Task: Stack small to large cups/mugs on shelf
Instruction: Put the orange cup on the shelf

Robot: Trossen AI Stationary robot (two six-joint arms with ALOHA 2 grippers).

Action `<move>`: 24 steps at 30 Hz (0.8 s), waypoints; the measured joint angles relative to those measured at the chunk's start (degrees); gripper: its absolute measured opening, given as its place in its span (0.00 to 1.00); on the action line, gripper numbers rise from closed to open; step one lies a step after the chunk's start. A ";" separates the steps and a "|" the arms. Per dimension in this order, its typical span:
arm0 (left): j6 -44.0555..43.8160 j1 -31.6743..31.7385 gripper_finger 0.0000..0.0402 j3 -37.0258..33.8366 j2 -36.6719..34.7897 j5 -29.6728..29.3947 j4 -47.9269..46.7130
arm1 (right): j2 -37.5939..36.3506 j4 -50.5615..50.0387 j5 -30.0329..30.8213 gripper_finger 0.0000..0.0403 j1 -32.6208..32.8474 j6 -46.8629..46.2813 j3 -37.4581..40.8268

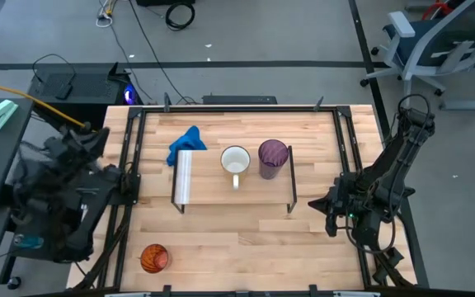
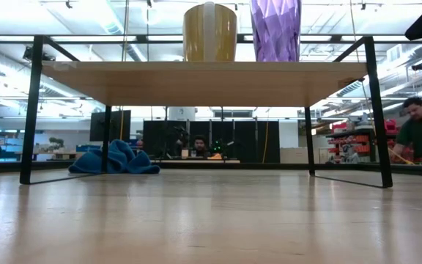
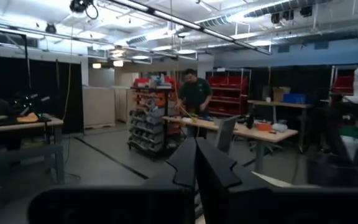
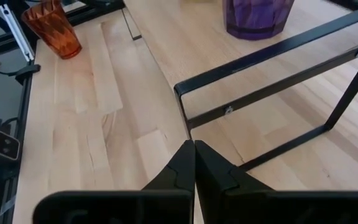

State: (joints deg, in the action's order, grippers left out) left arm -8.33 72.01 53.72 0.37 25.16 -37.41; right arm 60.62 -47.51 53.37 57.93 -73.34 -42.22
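Note:
The white handled mug and the purple tumbler stand side by side on the light-wood shelf; both show in the low view, the mug and the tumbler. The small orange cup stands upright on the tabletop near the front left corner; it also shows in the right wrist view. My left gripper is shut and empty at the table's left edge, pointing out into the room. My right gripper is shut and empty, just right of the shelf's right leg frame.
A blue cloth lies at the shelf's far left end, also in the low view. Black frame rails run along the table's left and right sides. People are in the room beyond the table.

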 joint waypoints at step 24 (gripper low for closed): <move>-16.61 -5.15 0.02 -32.72 22.46 -0.51 68.89 | 1.55 0.52 0.43 0.03 -0.02 -0.62 0.00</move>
State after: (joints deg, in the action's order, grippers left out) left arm -24.94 66.85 20.99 22.83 24.65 31.48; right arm 62.17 -46.98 53.80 57.91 -73.96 -42.22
